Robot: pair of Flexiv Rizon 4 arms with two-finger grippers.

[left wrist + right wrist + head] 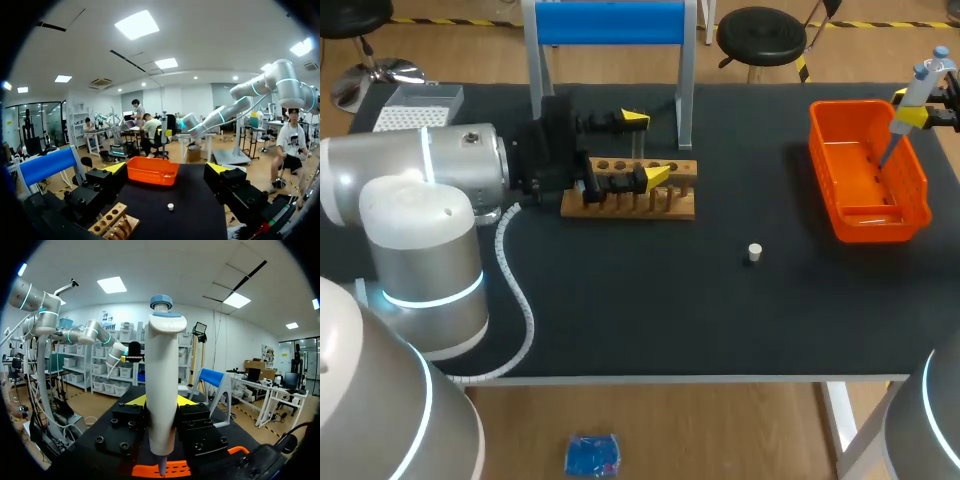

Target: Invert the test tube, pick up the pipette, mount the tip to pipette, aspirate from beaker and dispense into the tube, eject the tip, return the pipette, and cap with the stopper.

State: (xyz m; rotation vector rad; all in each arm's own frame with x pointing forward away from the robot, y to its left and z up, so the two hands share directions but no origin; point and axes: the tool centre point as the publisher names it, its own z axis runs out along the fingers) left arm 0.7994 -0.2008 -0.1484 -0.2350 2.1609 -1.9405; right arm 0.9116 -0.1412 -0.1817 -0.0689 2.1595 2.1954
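Pipette (917, 95), clenched upright in right gripper (908, 107) above orange bin (828, 190), its tip (885, 155) pointing inside: ejection judged safest with tip low within bin's walls; left gripper (645, 150) released, well apart from bin.

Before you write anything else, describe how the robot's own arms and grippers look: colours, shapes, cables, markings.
The left arm is built of silver-grey cylinders with white rounded caps and glowing pale-blue rings; a white ribbed cable loops alongside it. The right arm shows the same grey shell and ring. The left gripper and right gripper are black, blocky and bolt-studded, with yellow-tipped fingers.
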